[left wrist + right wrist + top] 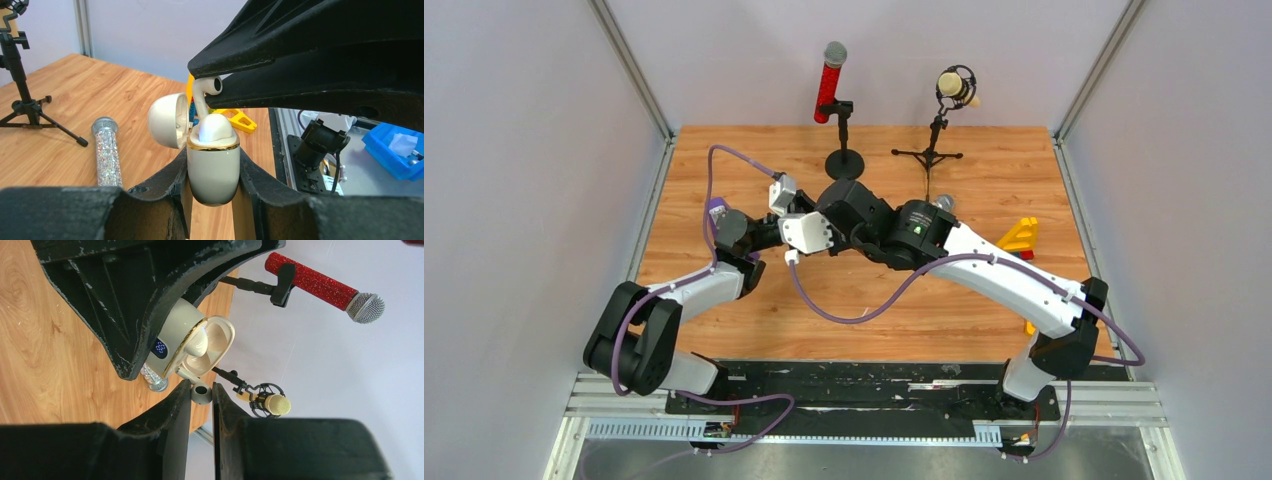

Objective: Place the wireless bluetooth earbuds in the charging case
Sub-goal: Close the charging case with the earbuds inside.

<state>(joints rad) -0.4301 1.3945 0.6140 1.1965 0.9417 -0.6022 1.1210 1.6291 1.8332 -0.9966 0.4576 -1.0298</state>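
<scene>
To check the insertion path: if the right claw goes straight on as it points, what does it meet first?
Probably the open charging case in the left claw; the earbud that the right claw grips leads, stem at the case's mouth. Depth is uncertain.

Bright, even light is pouring from above, leaving only soft shadows on the wooden table (1024,170). The wrist views are showing dark, blurry foregrounds, while the charging case (213,165) is catching gentle glare.
</scene>
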